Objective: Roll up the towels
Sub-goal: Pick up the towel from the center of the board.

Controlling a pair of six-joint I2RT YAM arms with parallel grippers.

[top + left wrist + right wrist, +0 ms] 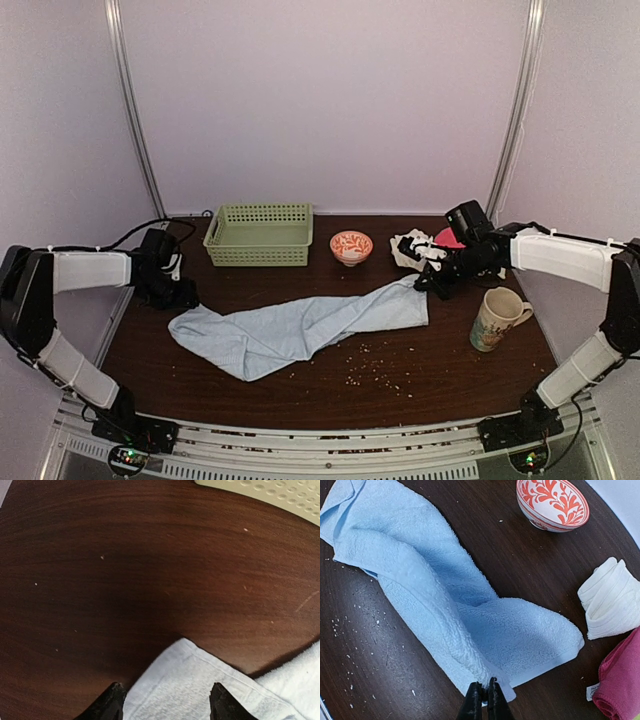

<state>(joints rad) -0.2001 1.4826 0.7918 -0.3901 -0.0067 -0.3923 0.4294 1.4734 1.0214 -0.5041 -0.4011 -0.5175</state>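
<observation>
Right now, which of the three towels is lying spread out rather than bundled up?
The light blue towel, stretched out flat, its edge pinched by the right gripper. The white towel near the bowl and the pink towel are compact bundles.

My left arm (90, 270) rose from its base, folded at the elbow, and ran its forearm inward toward the middle. It held my left gripper (167, 696) low near the surface with its two fingers (112, 702) spread well apart. My right arm (560, 255) mirrored that pose from the other side, wrist tipped downward. My right gripper (485, 694) was pressed closed, fingertips together, pinching the far right corner of the towel (445, 605).
</observation>
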